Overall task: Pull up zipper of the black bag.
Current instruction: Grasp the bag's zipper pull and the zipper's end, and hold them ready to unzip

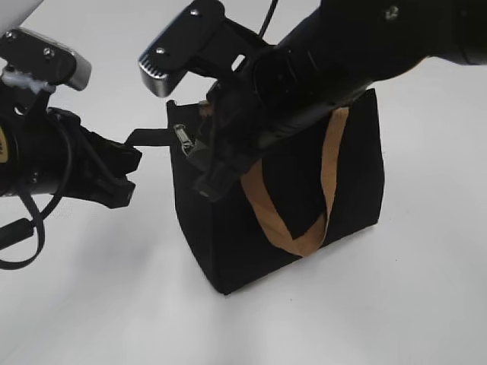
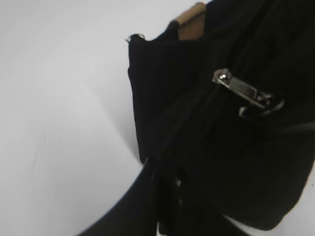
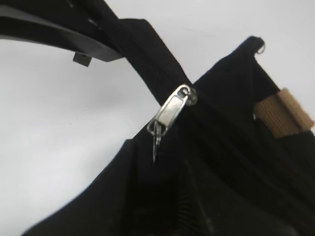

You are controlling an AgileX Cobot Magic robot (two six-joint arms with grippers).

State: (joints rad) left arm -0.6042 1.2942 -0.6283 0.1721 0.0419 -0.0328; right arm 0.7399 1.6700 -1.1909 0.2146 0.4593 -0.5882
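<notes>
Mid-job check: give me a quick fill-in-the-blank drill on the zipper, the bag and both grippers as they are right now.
1. The left gripper pinches a black fabric strip at the bag's ____ end in the exterior view.
2. The zipper slider is made of silver ____.
3. The black bag stands on a ____ table.
4. The bag's loop handle is ____ in colour.

Missing words: left; metal; white; tan

Black bag (image 1: 304, 220): matt woven cloth. Zipper (image 3: 171, 109): shiny silver metal. Handle (image 1: 329, 175): tan webbing.
</notes>
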